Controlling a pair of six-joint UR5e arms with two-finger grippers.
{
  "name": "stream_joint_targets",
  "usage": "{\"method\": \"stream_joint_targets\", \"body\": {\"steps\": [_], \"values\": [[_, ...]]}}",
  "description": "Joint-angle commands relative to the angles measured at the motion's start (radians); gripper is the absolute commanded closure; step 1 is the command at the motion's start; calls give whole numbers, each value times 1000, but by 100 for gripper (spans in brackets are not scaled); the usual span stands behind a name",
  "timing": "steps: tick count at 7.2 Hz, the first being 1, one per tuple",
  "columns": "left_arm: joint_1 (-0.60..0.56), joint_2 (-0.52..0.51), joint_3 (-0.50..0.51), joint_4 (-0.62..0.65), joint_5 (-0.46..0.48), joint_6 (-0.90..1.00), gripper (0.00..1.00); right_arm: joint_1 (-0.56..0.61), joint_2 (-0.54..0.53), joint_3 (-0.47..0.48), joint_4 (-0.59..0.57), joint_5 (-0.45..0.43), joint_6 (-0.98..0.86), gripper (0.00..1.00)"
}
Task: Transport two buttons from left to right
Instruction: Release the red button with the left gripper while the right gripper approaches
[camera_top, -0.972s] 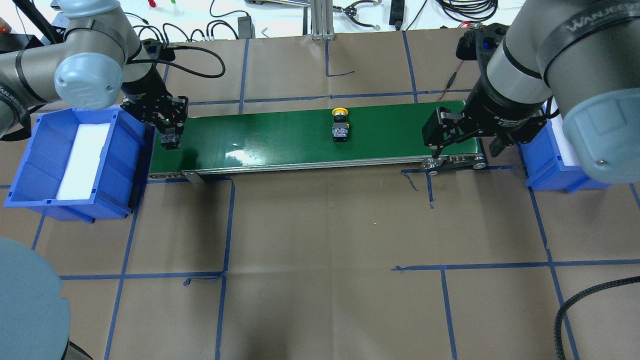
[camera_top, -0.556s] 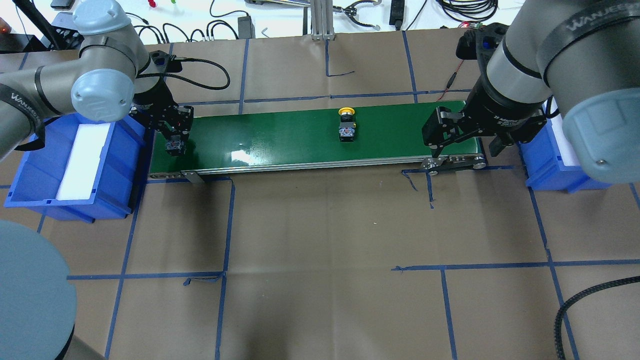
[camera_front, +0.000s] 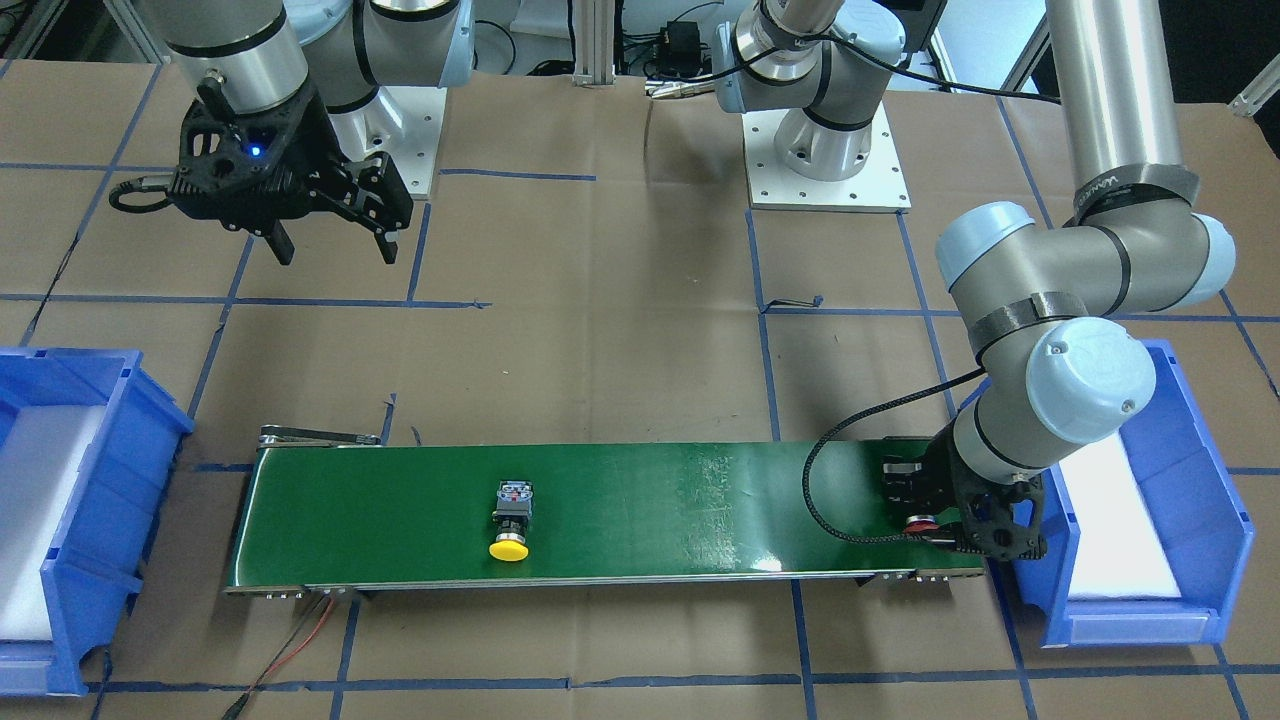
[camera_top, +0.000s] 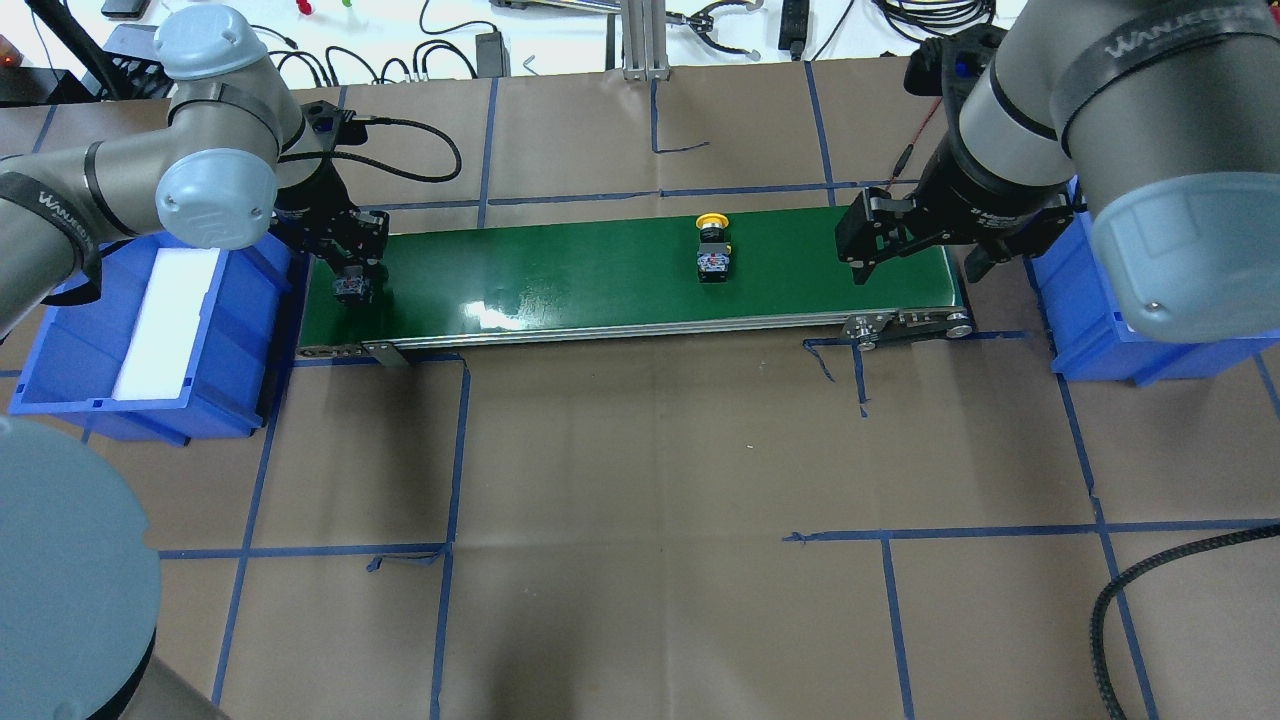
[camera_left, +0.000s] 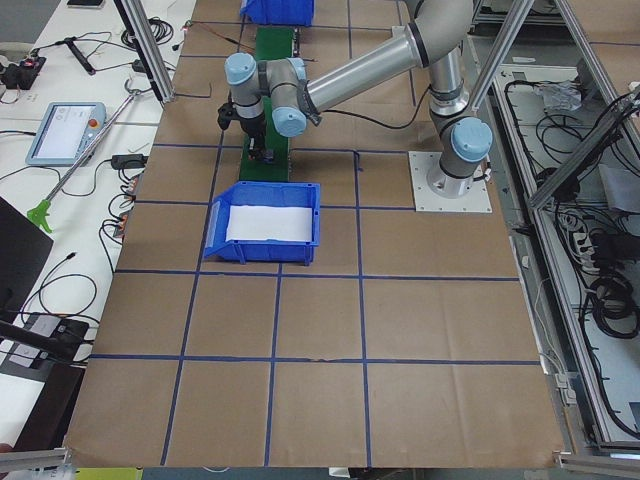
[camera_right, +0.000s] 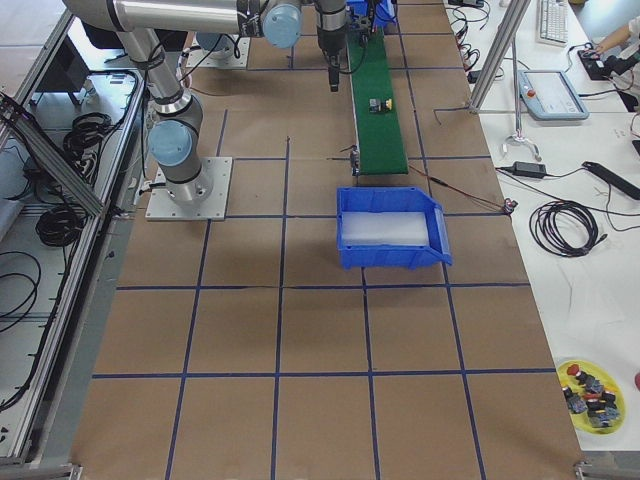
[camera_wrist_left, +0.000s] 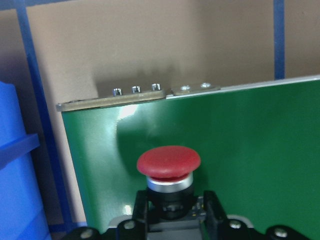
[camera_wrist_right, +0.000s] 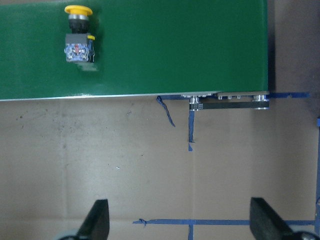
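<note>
Yellow button (camera_top: 712, 250) and red button (camera_wrist_left: 168, 165): both at the green conveyor belt (camera_top: 580, 275). Clock directions are read on the overhead view.

1. Table (camera_top: 650, 480): brown paper gridded with blue tape. There is wide bare room on the 6 o'clock side of the belt.
2. Conveyor belt: runs from 9 to 3 o'clock. Its green surface is open between the two buttons, and from the yellow button to the 3 o'clock end.
3. Left blue bin (camera_top: 60, 330): just beside the belt's 9 o'clock end, white pad inside.
4. Right blue bin (camera_top: 1100, 340): close to the belt's 3 o'clock end, partly hidden by the arm.
5. Right gripper (camera_top: 915, 268): fingers spread wide and holding nothing, held high by the 3 o'clock end. Its wrist camera shows paper under the fingers.
6. Left gripper (camera_top: 352, 280): closed on the red button's body, low over the 9 o'clock end.
7. Yellow button: lies on its side right of mid-belt, cap toward 12 o'clock and just beside the far edge.
8. Red button: cap clear of the fingers, just inside the belt's end edge. Contact with the belt cannot be told.

Changes over the last second: the yellow button has travelled toward 3 o'clock. The left gripper has carried the red button slightly further onto the belt. The right gripper has shifted toward 12 o'clock.
</note>
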Motion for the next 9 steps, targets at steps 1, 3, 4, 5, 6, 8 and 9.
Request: {"method": "stream_joint_targets", "body": {"steps": [1, 3, 4, 5, 6, 8, 9], "values": [[0, -1, 21, -13, 7, -3, 0, 0, 124, -18, -144, 0, 1, 0], [-3, 34, 41, -35, 8, -1, 0, 0, 223, -35, -309, -4, 1, 0], [-3, 74, 63, -96, 7, -1, 0, 0, 288, -38, -324, -3, 1, 0], [-4, 110, 99, -189, 7, -6, 0, 0, 337, -52, -362, 6, 6, 0], [-9, 154, 122, -287, 4, -11, 0, -3, 385, -143, -394, 26, 7, 0], [-47, 280, 106, -394, -25, -157, 0, 0, 463, -228, -330, 47, 7, 0], [-95, 338, 92, -443, -27, -213, 0, 0, 482, -227, -334, 108, 7, 0]]}}
